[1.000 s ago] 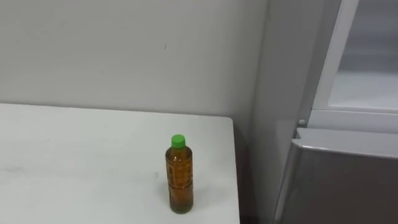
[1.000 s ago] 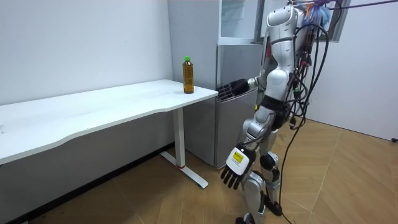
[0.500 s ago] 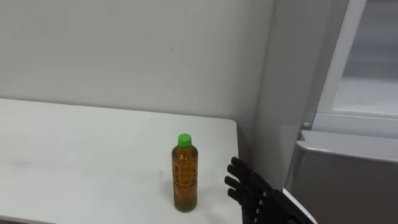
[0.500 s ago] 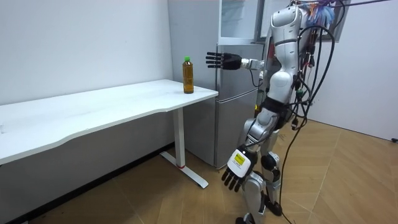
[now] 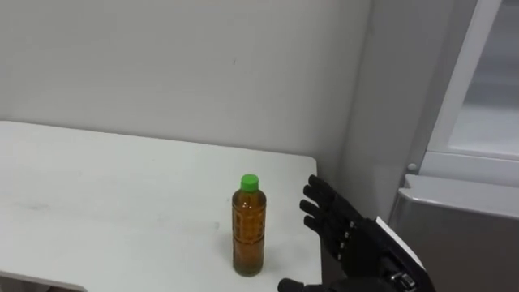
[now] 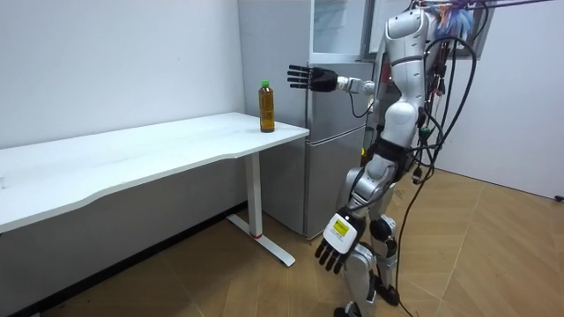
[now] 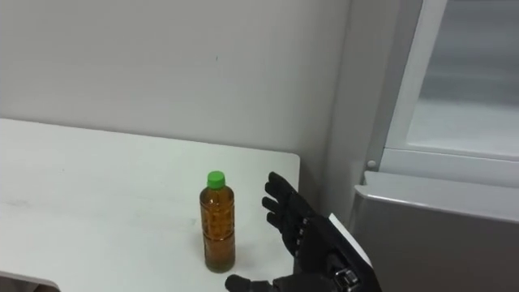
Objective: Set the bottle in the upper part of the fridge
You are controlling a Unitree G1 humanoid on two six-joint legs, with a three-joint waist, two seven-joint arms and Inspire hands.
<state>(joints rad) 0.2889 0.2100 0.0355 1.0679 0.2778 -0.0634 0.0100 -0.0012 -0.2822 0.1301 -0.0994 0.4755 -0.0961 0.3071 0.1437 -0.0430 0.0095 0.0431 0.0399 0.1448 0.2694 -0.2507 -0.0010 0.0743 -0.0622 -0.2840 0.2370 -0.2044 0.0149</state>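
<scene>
My right hand (image 5: 345, 235) is spread wide open, empty. The amber plastic bottle with green cap (image 5: 249, 227) stands upright just left of its fingers, untouched, on the white table (image 5: 97, 195). The room view adds my left hand (image 6: 333, 254), hanging relaxed beside my leg.

I can read no text here: the print on the bottle (image 5: 249, 235) is too small for me to make out.
</scene>
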